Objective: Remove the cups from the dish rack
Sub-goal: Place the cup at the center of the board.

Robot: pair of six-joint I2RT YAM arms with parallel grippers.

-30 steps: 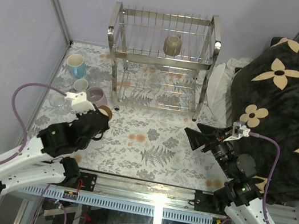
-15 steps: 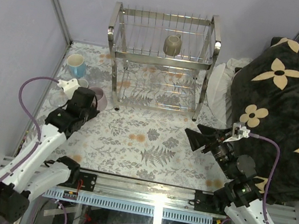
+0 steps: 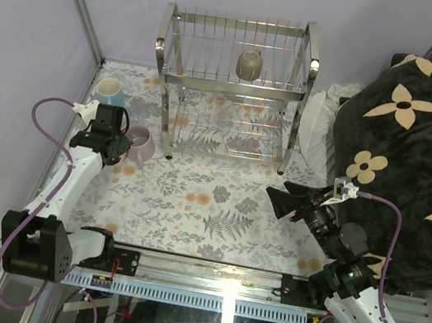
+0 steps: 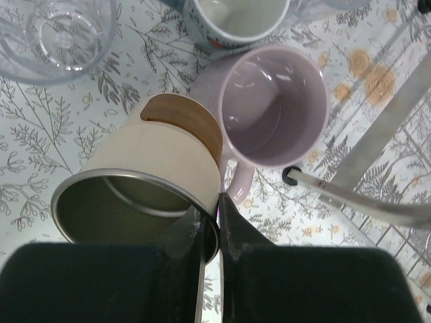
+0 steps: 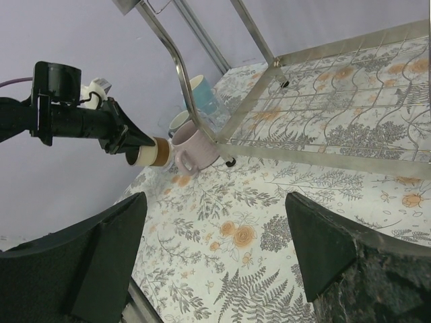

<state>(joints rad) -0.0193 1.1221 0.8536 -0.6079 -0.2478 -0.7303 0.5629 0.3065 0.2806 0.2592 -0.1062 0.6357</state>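
Note:
My left gripper (image 4: 210, 222) is shut on the rim of the brown-and-cream cup (image 4: 155, 161) and holds it tilted right against the pale lilac mug (image 4: 273, 108). A clear glass (image 4: 57, 33) and the grey-blue cup (image 4: 236, 20) stand just beyond. In the top view the left gripper (image 3: 114, 146) is beside the lilac mug (image 3: 142, 142), with the light blue mug (image 3: 111, 91) behind. The olive-grey mug (image 3: 250, 65) sits on the upper tier of the chrome dish rack (image 3: 305, 60). My right gripper (image 3: 288, 201) is open and empty, right of the rack's front.
A dark blanket with cream flowers (image 3: 404, 161) and a white cloth (image 3: 319, 121) fill the right side. Lilac walls close in the left and back. The rack's front left foot (image 4: 291, 176) stands next to the lilac mug. A purple cable (image 3: 41, 110) loops off the left arm.
My left arm has swung back and to the left with the brown-and-cream cup, staying beside the group of cups. The right arm has not moved.

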